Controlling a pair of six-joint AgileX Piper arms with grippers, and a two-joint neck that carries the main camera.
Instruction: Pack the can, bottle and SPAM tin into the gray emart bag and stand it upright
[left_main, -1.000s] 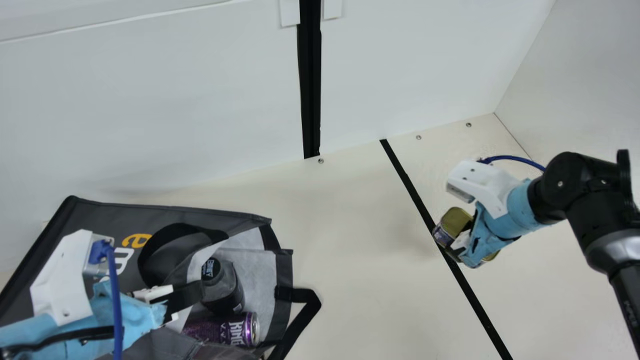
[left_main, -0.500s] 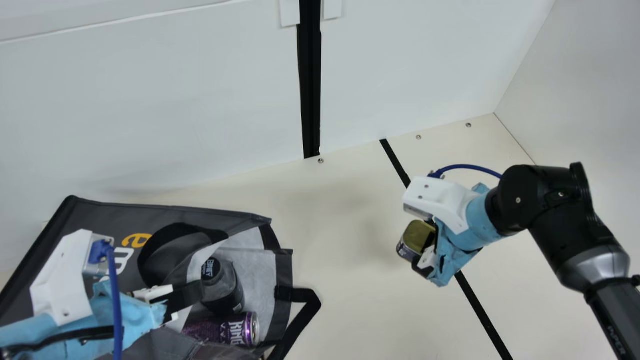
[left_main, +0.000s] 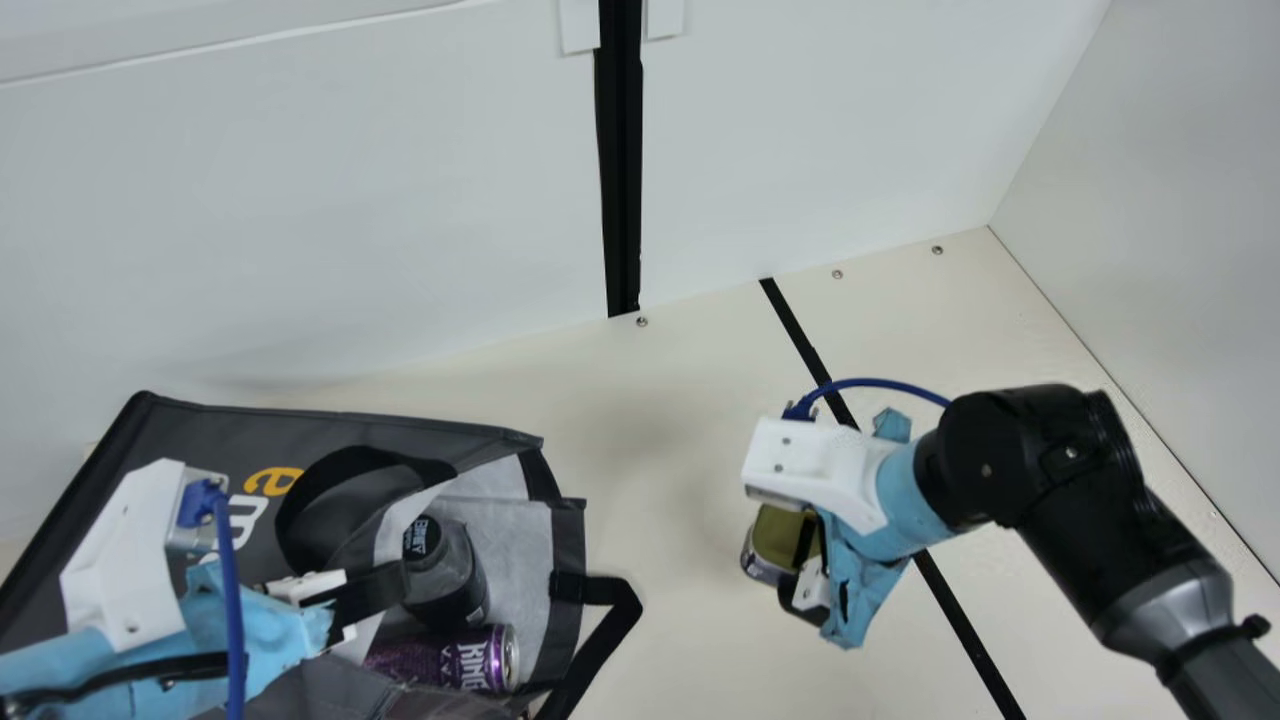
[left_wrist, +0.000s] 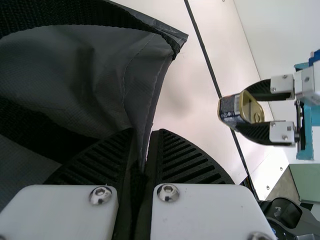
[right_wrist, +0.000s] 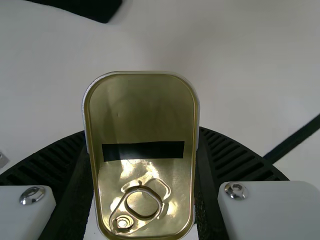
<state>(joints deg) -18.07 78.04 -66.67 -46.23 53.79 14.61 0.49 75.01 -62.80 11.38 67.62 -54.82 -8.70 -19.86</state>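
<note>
My right claw (left_main: 788, 570) grips the tin (left_main: 783, 538), spread to its width, beyond the bag (left_main: 200, 430). My left claw (left_main: 385, 592) narrowly pinches the bag's edge.

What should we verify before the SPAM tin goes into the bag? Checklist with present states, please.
1. SPAM tin gripped between the fingers of the right tool: ok.
2. Left tool closed on the edge of the gray bag: ok.
3. Bag mouth open on the side facing the tin: ok.
4. Bottle and can inside the bag: ok.
5. Enough free depth behind them for the tin: cannot tell.
6. Bag upright: not ok, lying down.
</note>
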